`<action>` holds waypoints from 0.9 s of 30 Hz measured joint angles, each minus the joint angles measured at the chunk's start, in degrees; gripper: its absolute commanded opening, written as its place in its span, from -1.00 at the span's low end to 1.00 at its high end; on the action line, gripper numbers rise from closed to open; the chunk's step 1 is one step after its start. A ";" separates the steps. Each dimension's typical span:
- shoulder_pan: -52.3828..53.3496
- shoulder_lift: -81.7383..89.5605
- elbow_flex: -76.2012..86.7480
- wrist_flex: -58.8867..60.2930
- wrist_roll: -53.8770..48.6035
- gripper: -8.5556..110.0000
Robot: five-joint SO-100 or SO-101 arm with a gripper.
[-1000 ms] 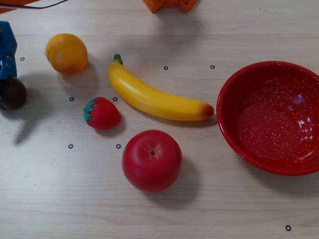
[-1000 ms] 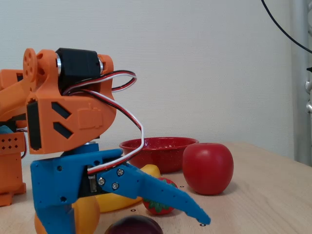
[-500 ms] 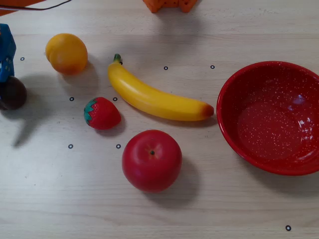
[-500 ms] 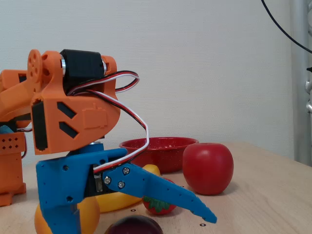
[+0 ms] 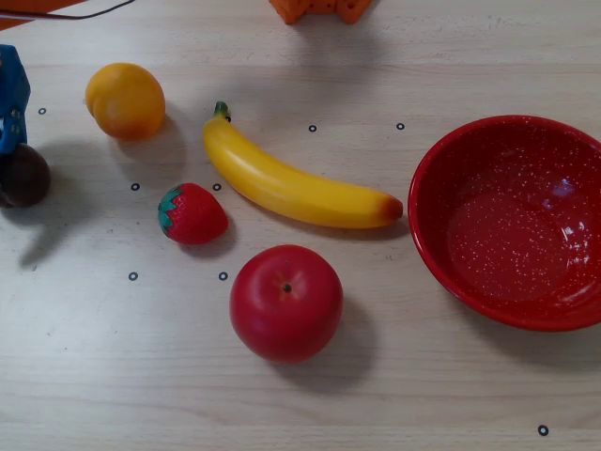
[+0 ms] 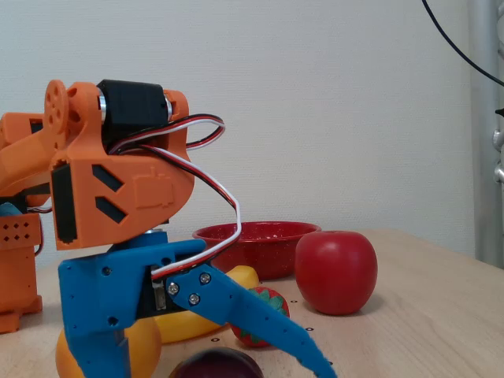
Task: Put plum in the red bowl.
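The dark purple plum (image 5: 23, 177) lies on the table at the far left edge of the overhead view. It shows low in the fixed view as the plum (image 6: 216, 365), at the bottom edge. My blue gripper (image 6: 206, 372) stands open over it, one finger to its left and the long finger (image 6: 260, 331) slanting down on its right. Neither finger visibly touches the fruit. Only a blue corner of the gripper (image 5: 9, 103) shows from overhead. The red speckled bowl (image 5: 441, 169) sits empty at the far right, and its rim (image 6: 256, 233) is seen behind the arm.
Between plum and bowl lie an orange (image 5: 125, 101), a strawberry (image 5: 192, 214), a banana (image 5: 296, 183) and a big red apple (image 5: 285, 303). The arm's orange base (image 5: 319, 7) is at the top edge. Small black ring marks dot the wooden table.
The long blue finger has swung down and inward toward the plum. Over the past second the gripper body shifted slightly. The plum and the other fruit have stayed put.
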 measured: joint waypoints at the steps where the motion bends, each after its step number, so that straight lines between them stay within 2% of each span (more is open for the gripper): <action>1: 0.00 0.00 0.00 0.00 0.00 -0.03; 27: 0.00 -0.09 0.00 0.18 2.64 -0.26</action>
